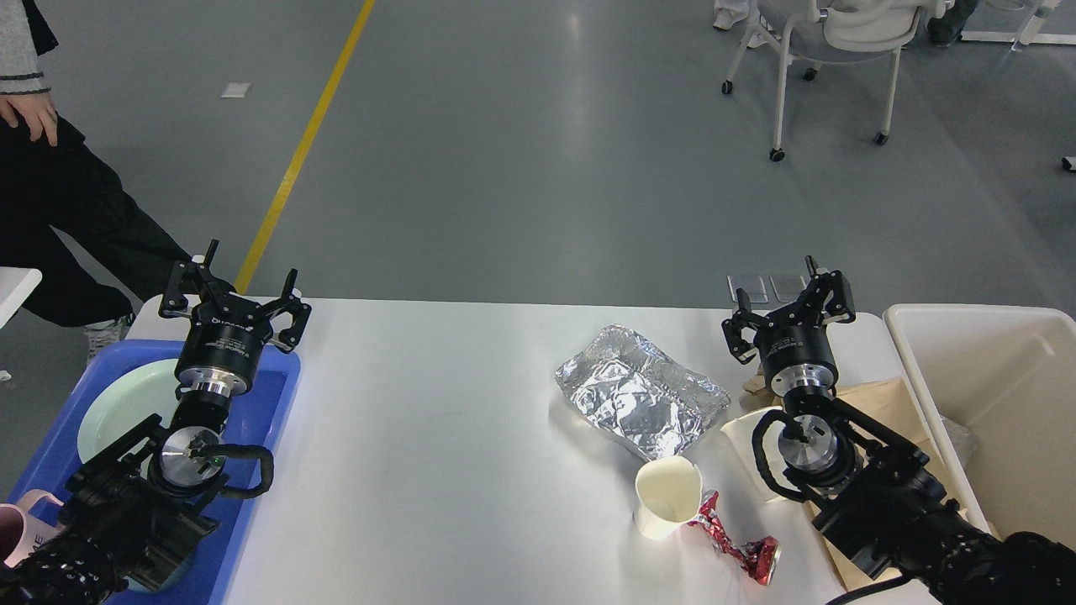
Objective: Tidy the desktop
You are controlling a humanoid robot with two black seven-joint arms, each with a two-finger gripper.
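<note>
The white desktop (437,437) fills the lower middle of the head view. On its right half lie a crumpled sheet of silver foil (639,391), a white paper cup (666,497) standing upright, a crumpled red wrapper (733,544) and a brown paper bag (883,403) under my right arm. My left gripper (234,290) is open and empty above the far end of the blue tray (261,420). My right gripper (790,304) is open and empty above the desktop's far right, beyond the foil.
The blue tray at the left holds a pale green plate (118,403) and a pink mug (21,525). A cream plastic bin (992,395) stands at the right edge. A person (59,193) stands at far left; a wheeled chair (832,50) is beyond.
</note>
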